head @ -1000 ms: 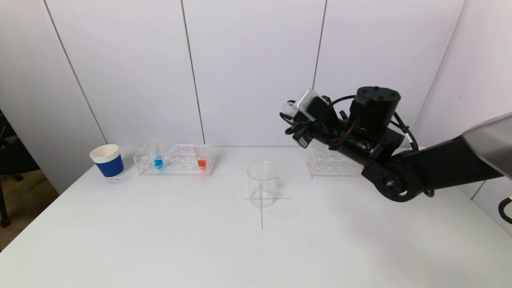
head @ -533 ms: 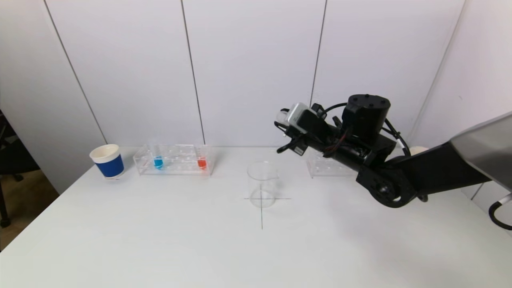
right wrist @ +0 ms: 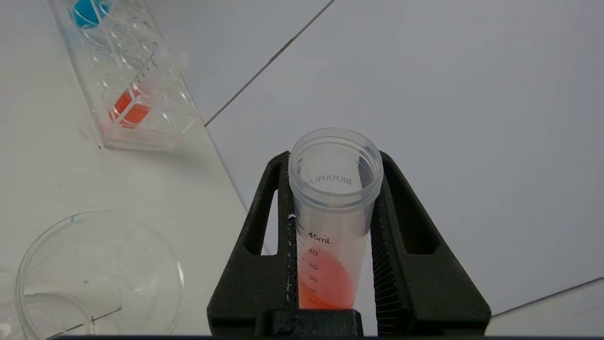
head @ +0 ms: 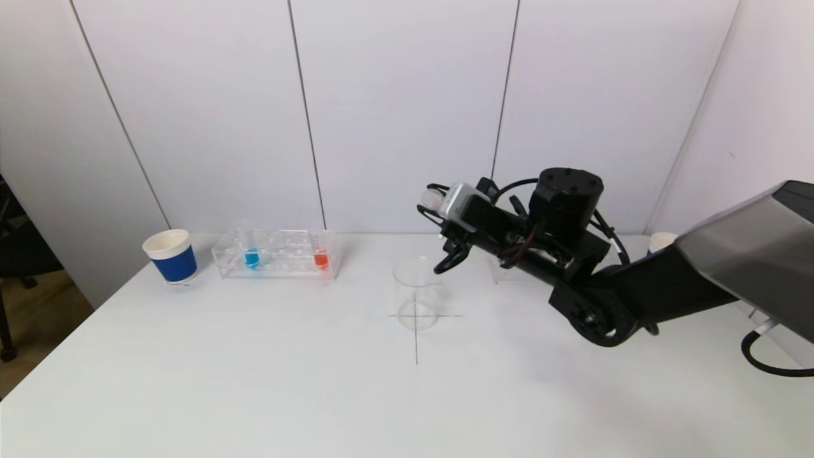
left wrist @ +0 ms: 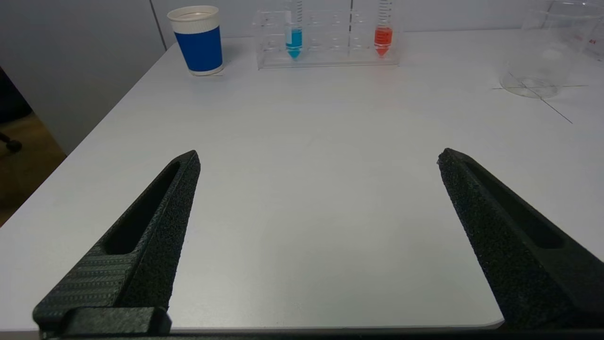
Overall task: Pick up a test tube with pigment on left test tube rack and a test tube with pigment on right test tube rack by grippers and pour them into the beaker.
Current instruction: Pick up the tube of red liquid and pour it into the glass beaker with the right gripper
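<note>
My right gripper (right wrist: 333,158) is shut on a clear test tube (right wrist: 330,226) holding red pigment. In the head view this gripper (head: 442,203) hangs tilted just above and right of the empty glass beaker (head: 416,292), with the tube's mouth pointing up and toward the camera. The left test tube rack (head: 276,254) holds a blue tube (head: 251,257) and a red tube (head: 321,259). The right rack (head: 499,272) is mostly hidden behind the right arm. My left gripper (left wrist: 317,153) is open and empty, low over the table's near left part, out of the head view.
A blue paper cup (head: 172,256) stands left of the left rack. Another cup (head: 661,240) peeks out behind the right arm. A thin cross is drawn on the white table (head: 254,381) under the beaker. The wall runs close behind the racks.
The right arm has carried the tube leftward and lower, from over the right rack to beside the beaker's rim. The left gripper has not moved.
</note>
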`<action>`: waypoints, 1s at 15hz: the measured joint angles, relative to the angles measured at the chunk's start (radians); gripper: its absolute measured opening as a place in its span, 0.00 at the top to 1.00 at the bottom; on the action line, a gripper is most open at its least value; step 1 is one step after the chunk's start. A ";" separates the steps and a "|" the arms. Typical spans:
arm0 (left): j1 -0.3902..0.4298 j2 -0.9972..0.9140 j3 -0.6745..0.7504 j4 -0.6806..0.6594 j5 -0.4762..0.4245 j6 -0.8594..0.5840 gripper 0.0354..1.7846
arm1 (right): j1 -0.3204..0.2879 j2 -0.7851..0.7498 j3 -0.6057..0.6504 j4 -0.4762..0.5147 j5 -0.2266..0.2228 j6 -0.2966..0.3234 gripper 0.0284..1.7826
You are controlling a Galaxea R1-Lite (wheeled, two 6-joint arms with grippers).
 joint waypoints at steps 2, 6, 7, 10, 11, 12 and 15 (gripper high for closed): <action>0.000 0.000 0.000 0.000 0.000 0.000 0.01 | -0.007 0.007 0.003 -0.001 0.006 -0.002 0.73; 0.000 0.000 0.000 0.000 0.000 0.000 0.01 | -0.013 0.015 0.006 -0.039 0.028 -0.008 0.73; 0.000 0.000 0.000 0.000 0.000 0.000 0.01 | -0.013 0.019 0.013 -0.056 0.027 -0.010 0.73; 0.000 0.000 0.000 0.000 0.000 0.000 0.01 | -0.013 0.037 0.023 -0.074 0.028 -0.038 0.73; 0.000 0.000 0.000 0.000 0.000 0.000 0.01 | -0.014 0.040 0.026 -0.075 0.027 -0.045 0.73; 0.000 0.000 0.000 0.000 0.000 0.000 0.01 | -0.014 0.044 0.029 -0.079 0.027 -0.054 0.73; 0.000 0.000 0.000 0.000 0.000 0.000 0.01 | -0.014 0.057 0.031 -0.122 0.027 -0.100 0.73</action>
